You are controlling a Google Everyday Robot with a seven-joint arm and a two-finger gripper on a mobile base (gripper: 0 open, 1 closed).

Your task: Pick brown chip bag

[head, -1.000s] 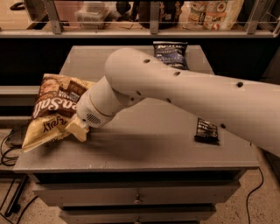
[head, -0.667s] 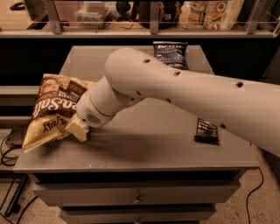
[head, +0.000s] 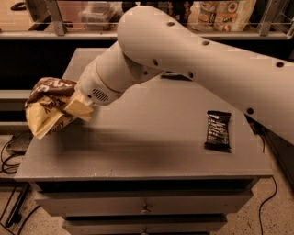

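Note:
The brown chip bag is crumpled, dark brown with white script and pale yellow-tan ends. It hangs over the table's left edge, lifted off the grey tabletop. My gripper is at the end of the big white arm. It is part open on the bag's right side, and one pale finger shows against the bag. The arm sweeps across the view from the right and covers most of the table's back.
A small black snack bar lies on the table's right side. A dark package edge peeks from behind the arm at the back. A shelf with packages stands behind. Drawers are below, and cables lie on the floor at left.
The arm has risen and the bag has come up off the table with the gripper, shifting slightly left. The arm now hides the dark blue bag at the back.

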